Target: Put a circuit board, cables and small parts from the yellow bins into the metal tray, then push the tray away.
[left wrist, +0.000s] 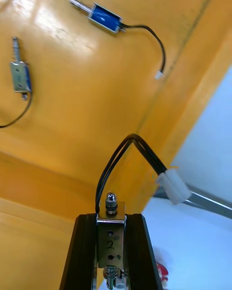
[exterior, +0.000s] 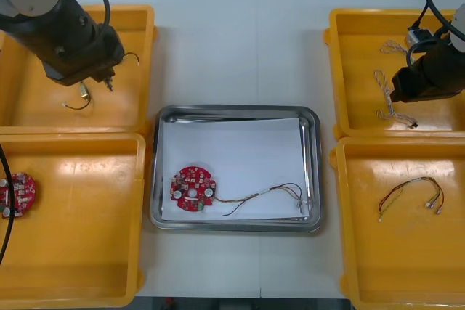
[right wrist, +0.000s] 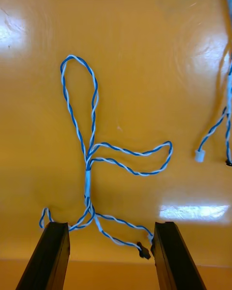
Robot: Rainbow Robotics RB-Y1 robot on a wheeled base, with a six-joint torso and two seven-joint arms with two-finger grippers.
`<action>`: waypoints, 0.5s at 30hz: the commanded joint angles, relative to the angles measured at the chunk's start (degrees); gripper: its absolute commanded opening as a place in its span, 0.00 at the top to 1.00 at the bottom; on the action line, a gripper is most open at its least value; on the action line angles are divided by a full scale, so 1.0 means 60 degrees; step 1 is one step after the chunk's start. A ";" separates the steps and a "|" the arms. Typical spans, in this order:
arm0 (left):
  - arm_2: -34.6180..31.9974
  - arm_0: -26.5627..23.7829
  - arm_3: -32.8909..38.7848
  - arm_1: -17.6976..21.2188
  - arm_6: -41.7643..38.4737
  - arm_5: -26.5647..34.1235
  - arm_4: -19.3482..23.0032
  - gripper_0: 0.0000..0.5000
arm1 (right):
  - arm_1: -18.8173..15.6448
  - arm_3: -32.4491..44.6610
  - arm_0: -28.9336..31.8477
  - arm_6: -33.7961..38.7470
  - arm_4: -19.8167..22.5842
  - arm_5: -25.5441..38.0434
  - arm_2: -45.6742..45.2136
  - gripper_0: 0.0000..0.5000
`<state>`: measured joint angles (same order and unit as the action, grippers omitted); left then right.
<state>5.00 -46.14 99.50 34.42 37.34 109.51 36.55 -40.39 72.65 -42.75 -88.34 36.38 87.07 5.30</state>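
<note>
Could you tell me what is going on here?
The left end effector, over the far left yellow bin, is shut on a small metal part with a black cable. The right end effector hangs open over a twisted blue and white cable in the far right yellow bin. The metal tray holds a red circuit board and a red and yellow cable.

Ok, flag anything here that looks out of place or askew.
Only the white liner lies slightly crooked in the metal tray. Nothing is spilled. The left hand, over the far left bin, is shut on a small metal part; the right hand hangs open over the blue and white cable.
</note>
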 commanded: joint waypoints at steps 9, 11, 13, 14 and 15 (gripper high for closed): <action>0.1379 -0.0250 0.1171 -0.0464 0.0428 0.0082 -0.0145 1.00 | 0.0462 -0.0653 -0.0420 0.0236 -0.0146 -0.0537 0.0480 0.00; 0.1862 -0.0250 0.1274 -0.0625 0.0340 0.0082 -0.0482 1.00 | 0.0505 -0.0785 -0.0420 0.0221 -0.0146 -0.0669 0.0509 0.00; 0.2155 -0.0250 0.1347 -0.0771 0.0267 0.0082 -0.0687 1.00 | 0.0505 -0.0858 -0.0420 0.0221 -0.0175 -0.0786 0.0582 0.00; 0.2287 -0.0250 0.1362 -0.0859 0.0223 0.0082 -0.0745 1.00 | 0.0535 -0.0902 -0.0420 0.0221 -0.0175 -0.0844 0.0597 0.00; 0.2448 -0.0235 0.1391 -0.0991 0.0164 0.0082 -0.0833 1.00 | 0.0535 -0.0990 -0.0420 0.0221 -0.0161 -0.0962 0.0626 0.00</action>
<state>16.81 -46.14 105.42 31.36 37.33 109.54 33.17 -37.82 67.29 -42.96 -88.34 35.90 82.84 7.60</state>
